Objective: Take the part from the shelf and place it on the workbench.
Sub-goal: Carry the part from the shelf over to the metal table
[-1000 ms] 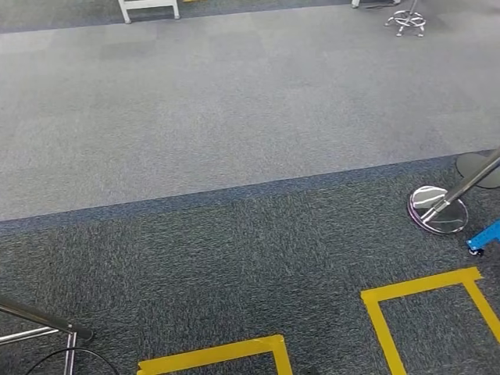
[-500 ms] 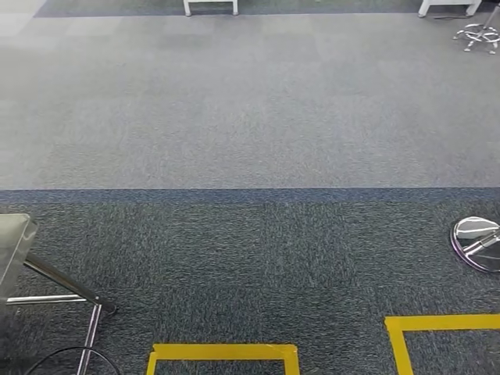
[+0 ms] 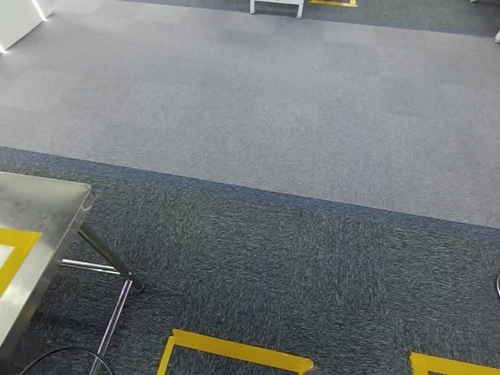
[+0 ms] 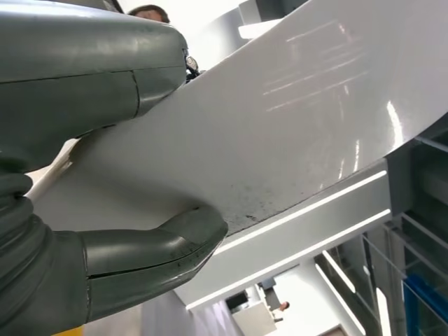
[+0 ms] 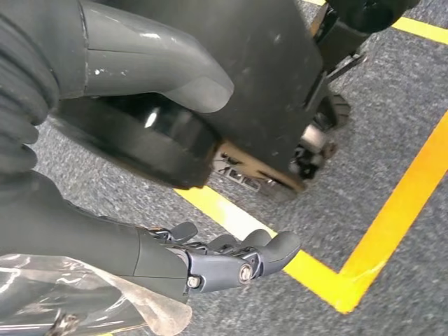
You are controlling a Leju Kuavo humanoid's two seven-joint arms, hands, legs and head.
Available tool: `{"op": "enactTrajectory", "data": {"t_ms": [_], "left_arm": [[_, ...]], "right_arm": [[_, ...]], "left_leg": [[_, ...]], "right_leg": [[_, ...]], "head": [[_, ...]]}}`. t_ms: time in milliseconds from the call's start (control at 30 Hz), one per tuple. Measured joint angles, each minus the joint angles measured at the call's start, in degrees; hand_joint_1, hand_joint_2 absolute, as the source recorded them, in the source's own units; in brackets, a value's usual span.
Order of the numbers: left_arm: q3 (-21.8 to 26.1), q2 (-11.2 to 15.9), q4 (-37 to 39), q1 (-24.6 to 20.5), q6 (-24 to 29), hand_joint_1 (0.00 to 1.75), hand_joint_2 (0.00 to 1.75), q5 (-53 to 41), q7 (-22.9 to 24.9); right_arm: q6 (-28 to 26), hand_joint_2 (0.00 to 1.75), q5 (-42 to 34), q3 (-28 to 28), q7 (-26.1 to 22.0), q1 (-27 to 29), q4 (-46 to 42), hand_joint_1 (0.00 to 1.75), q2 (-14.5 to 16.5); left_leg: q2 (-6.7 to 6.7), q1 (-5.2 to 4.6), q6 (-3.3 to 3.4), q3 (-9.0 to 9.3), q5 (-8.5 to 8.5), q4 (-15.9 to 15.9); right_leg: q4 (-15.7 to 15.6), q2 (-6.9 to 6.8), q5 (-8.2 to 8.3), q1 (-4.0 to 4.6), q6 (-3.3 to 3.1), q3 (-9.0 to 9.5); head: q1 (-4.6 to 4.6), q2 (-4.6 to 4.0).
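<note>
My left hand (image 4: 95, 259) grips a flat white part (image 4: 285, 119), thumb on one face and fingers on the other. The part is a smooth glossy sheet that reaches well past the hand. In the head view a corner of the metal workbench (image 3: 41, 215) juts in from the left, with a yellow tape mark (image 3: 15, 246) on its top and thin steel legs (image 3: 112, 269) under it. My right hand (image 5: 216, 262) hangs over the dark carpet with its fingers stretched out and nothing in them.
Yellow tape squares (image 3: 236, 351) mark the dark carpet near my feet, with another (image 3: 454, 365) to the right. A black cable (image 3: 58, 353) loops by the bench leg. White furniture legs (image 3: 276, 8) stand far across the light grey carpet.
The camera has turned left: the workbench corner has come further into the picture, and the chrome disc base on the right has slid out of it.
</note>
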Motion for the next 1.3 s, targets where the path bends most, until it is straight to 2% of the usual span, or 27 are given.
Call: {"op": "enactTrajectory", "data": {"t_ms": [33, 100, 167, 200, 233, 267, 333, 400, 467, 533, 600, 667, 700, 733, 767, 833, 900, 967, 1000, 1067, 1100, 1133, 1167, 1200, 1233, 1267, 1300], "left_arm": [[-0.02, 0.01, -0.05, -0.05, 0.05, 1.75, 1.75, -0.09, 0.0], [-0.09, 0.01, -0.13, -0.11, 0.23, 1.75, 1.75, -0.35, 0.0], [-0.15, 0.01, -0.13, -0.09, 0.72, 1.75, 1.75, -0.97, 0.0], [-0.19, 0.02, -0.13, -0.07, 1.12, 1.75, 1.75, -1.44, 0.0], [-0.24, 0.02, -0.13, -0.04, 1.56, 1.75, 1.75, -1.92, 0.0], [-0.3, 0.03, -0.13, -0.03, 1.97, 1.75, 1.75, -2.31, 0.0], [-0.43, 0.12, -0.14, 0.04, 2.72, 1.75, 1.75, -2.72, 0.0], [-0.5, 0.26, -0.19, 0.25, 3.21, 1.75, 1.75, -2.99, 0.0], [-0.5, 0.32, -0.37, 0.76, 3.4, 1.75, 1.75, -3.18, 0.0], [-0.46, 0.33, -0.74, 1.39, 3.51, 1.75, 1.75, -3.25, 0.0], [-0.39, 0.32, -1.08, 1.68, 3.53, 1.75, 1.75, -3.27, 0.0], [-0.2, 0.29, -1.26, 1.94, 3.44, 1.75, 1.75, -3.26, 0.0], [-0.05, 0.26, -1.33, 2.17, 3.35, 1.75, 1.75, -3.26, 0.0], [0.12, 0.25, -1.44, 2.44, 3.26, 1.75, 1.75, -3.26, 0.0], [0.28, 0.22, -1.6, 2.72, 3.16, 1.75, 1.75, -3.26, 0.0], [0.58, 0.13, -2.02, 3.18, 2.99, 1.75, 1.75, -3.28, 0.0], [0.9, -0.08, -2.36, 3.35, 2.86, 1.75, 1.75, -3.31, 0.0], [1.26, -0.36, -2.64, 3.53, 2.78, 1.75, 1.75, -3.32, 0.0], [1.43, -0.52, -2.82, 3.64, 2.73, 1.75, 1.75, -3.3, 0.0], [1.71, -0.91, -3.15, 3.65, 2.47, 1.75, 1.75, -3.26, 0.0], [1.8, -1.08, -3.25, 3.63, 2.28, 1.75, 1.75, -3.25, 0.0], [1.89, -1.24, -3.29, 3.6, 2.07, 1.75, 1.75, -3.25, 0.0], [1.96, -1.38, -3.29, 3.6, 1.9, 1.75, 1.75, -3.27, 0.0], [2.0, -1.5, -3.29, 3.6, 1.79, 1.75, 1.75, -3.28, 0.0], [2.04, -1.63, -3.29, 3.6, 1.72, 1.75, 1.75, -3.28, 0.0], [2.08, -1.74, -3.29, 3.59, 1.69, 1.75, 1.75, -3.28, 0.0], [2.14, -1.82, -3.29, 3.58, 1.69, 1.75, 1.75, -3.28, 0.0]], "right_arm": [[-0.01, 1.75, 0.03, -0.01, -0.04, -0.13, -0.11, 0.0, 0.01], [-0.02, 1.75, 0.04, -0.01, -0.11, -0.21, -0.21, 0.0, 0.01], [-0.04, 1.75, 0.03, 0.0, -0.1, 0.06, -0.23, 0.0, 0.01], [-0.06, 1.75, 0.04, 0.0, -0.09, 0.16, -0.25, 0.0, 0.01], [-0.08, 1.75, 0.05, 0.0, -0.08, 0.19, -0.26, 0.0, 0.01], [-0.1, 1.75, 0.08, 0.0, -0.07, 0.17, -0.28, 0.0, 0.01], [-0.11, 1.75, 0.14, -0.01, -0.01, 0.21, -0.28, 0.0, -0.01], [-0.11, 1.75, 0.25, -0.01, 0.1, 0.38, -0.27, 0.0, -0.04], [-0.11, 1.75, 0.41, 0.0, 0.17, 0.48, -0.28, 0.0, -0.04], [-0.11, 1.75, 0.66, 0.0, 0.06, 0.57, -0.3, 0.0, -0.03], [-0.13, 1.75, 0.95, 0.0, -0.11, 0.89, -0.31, 0.0, -0.04], [-0.25, 1.75, 1.16, 0.01, -0.29, 1.35, -0.31, 0.0, -0.05], [-0.33, 1.75, 1.29, 0.02, -0.41, 1.53, -0.31, 0.0, -0.05], [-0.43, 1.75, 1.43, 0.03, -0.53, 1.65, -0.31, 0.0, -0.05], [-0.53, 1.75, 1.58, 0.04, -0.65, 1.71, -0.33, 0.0, -0.05], [-0.71, 1.75, 1.8, 0.06, -0.85, 1.81, -0.37, 0.0, -0.05], [-0.96, 1.75, 1.9, 0.07, -0.98, 1.9, -0.4, 0.0, -0.05], [-1.22, 1.75, 1.99, 0.08, -1.04, 1.87, -0.47, 0.0, -0.06], [-1.34, 1.75, 2.04, 0.09, -1.06, 1.82, -0.55, 0.0, -0.09], [-1.62, 1.75, 2.11, 0.13, -1.11, 1.84, -0.78, 0.0, -0.16], [-1.8, 1.75, 2.11, 0.18, -1.12, 1.93, -0.89, 0.0, -0.22], [-2.03, 1.75, 2.14, 0.25, -1.15, 2.04, -1.04, 0.0, -0.3], [-2.23, 1.75, 2.15, 0.33, -1.15, 2.1, -1.19, 0.0, -0.38], [-2.39, 1.75, 2.17, 0.4, -1.15, 2.13, -1.36, 0.0, -0.47], [-2.51, 1.75, 2.19, 0.46, -1.12, 2.13, -1.52, 0.0, -0.56], [-2.54, 1.75, 2.2, 0.5, -1.08, 2.15, -1.65, 0.0, -0.68], [-2.54, 1.75, 2.21, 0.54, -1.06, 2.23, -1.75, 0.0, -0.8]], "left_leg": [[-0.53, 0.06, 0.36, 0.01, 0.08, -0.1], [-1.56, 0.01, 0.97, 0.03, 0.07, -0.17], [-2.91, -0.22, 1.31, 0.06, -0.03, -0.16], [-3.68, -0.34, 1.38, 0.12, -0.07, -0.15], [-4.47, -0.42, 1.39, 0.21, -0.09, -0.14], [-5.25, -0.47, 1.38, 0.33, -0.11, -0.14], [-6.75, -0.52, 1.2, 0.42, -0.2, -0.03], [-8.04, -0.39, 0.66, 0.14, -0.17, 0.05], [-9.02, -0.17, -0.04, -0.2, -0.01, 0.02], [-7.18, -0.28, -0.61, -0.81, -1.15, 1.53], [-3.97, -0.37, -1.12, -3.21, -4.46, 7.23], [-2.82, -0.19, -1.6, -6.44, -7.31, 14.18], [-2.64, -0.1, -1.76, -7.16, -7.36, 15.64], [-2.43, -0.05, -1.86, -6.75, -6.27, 14.8], [-2.0, -0.04, -1.86, -5.32, -4.41, 11.96], [0.66, -0.36, -1.48, -1.25, -1.15, 4.08], [2.48, -0.83, -0.65, 0.8, -0.56, 0.15], [1.47, -0.97, 0.2, 0.9, -0.76, -0.19], [0.84, -0.88, 0.58, 0.97, -0.63, -0.4], [-0.4, -0.55, 1.28, 1.1, -0.2, -0.82], [-0.99, -0.44, 1.49, 1.05, -0.09, -0.87], [-1.67, -0.4, 1.63, 0.97, -0.04, -0.85], [-2.37, -0.39, 1.7, 0.93, -0.02, -0.84], [-3.12, -0.39, 1.71, 0.95, -0.03, -0.83], [-3.91, -0.38, 1.69, 1.03, -0.05, -0.82], [-4.71, -0.34, 1.63, 1.15, -0.09, -0.8], [-5.53, -0.29, 1.52, 1.24, -0.15, -0.76]], "right_leg": [[1.55, 1.36, -1.03, -0.13, 0.18, -0.6], [8.47, 4.61, -4.31, -0.22, 0.19, -4.11], [15.82, 5.75, -6.37, -0.18, -0.07, -8.44], [16.99, 5.93, -5.84, -0.16, -0.27, -9.6], [15.83, 6.12, -4.18, -0.11, -0.53, -9.64], [12.68, 6.61, -1.76, -0.05, -0.86, -8.67], [5.15, 9.03, 1.98, -0.01, -1.44, -5.78], [1.5, 10.48, 2.65, 0.05, -1.63, -4.01], [0.97, 9.54, 2.6, 0.11, -1.79, -3.47], [0.36, 8.25, 2.88, -0.02, -2.25, -3.0], [0.02, 6.58, 2.86, -0.03, -2.68, -2.53], [0.04, 4.81, 2.57, 0.1, -2.91, -2.31], [0.05, 3.95, 2.41, 0.14, -2.93, -2.2], [0.05, 3.14, 2.24, 0.15, -2.88, -2.04], [0.05, 2.39, 2.05, 0.15, -2.79, -1.8], [0.08, 1.14, 1.55, 0.35, -2.42, -1.34], [0.07, 0.02, 0.98, 0.65, -1.78, -1.05], [-0.11, -1.17, 0.59, 0.71, -1.17, -0.41], [0.03, -0.78, 0.28, 0.63, -0.87, -0.17], [3.08, 2.21, -1.8, 0.4, -0.31, -1.24], [6.56, 4.14, -3.58, 0.26, -0.13, -3.02], [10.93, 5.29, -5.44, 0.18, -0.03, -5.27], [14.89, 5.74, -6.69, 0.14, 0.05, -7.44], [17.34, 5.9, -6.92, 0.13, 0.1, -8.97], [17.45, 5.97, -5.89, 0.11, 0.11, -9.43], [15.06, 6.19, -3.78, 0.06, 0.07, -8.7], [11.1, 7.01, -1.21, -0.06, 0.01, -7.21]], "head": [[0.16, 0.0], [0.52, 0.0], [0.6, 0.0], [0.6, 0.0], [0.59, 0.0], [0.58, 0.0], [0.56, 0.0], [0.56, 0.0], [0.56, 0.0], [0.39, 0.0], [0.17, 0.0], [0.11, 0.0], [0.11, 0.0], [0.11, 0.0], [0.1, 0.0], [0.08, 0.0], [0.13, 0.0], [0.15, 0.0], [0.17, 0.0], [0.39, 0.0], [0.53, 0.0], [0.6, 0.0], [0.62, 0.0], [0.62, 0.0], [0.63, 0.0], [0.63, 0.0], [0.64, 0.0]]}}
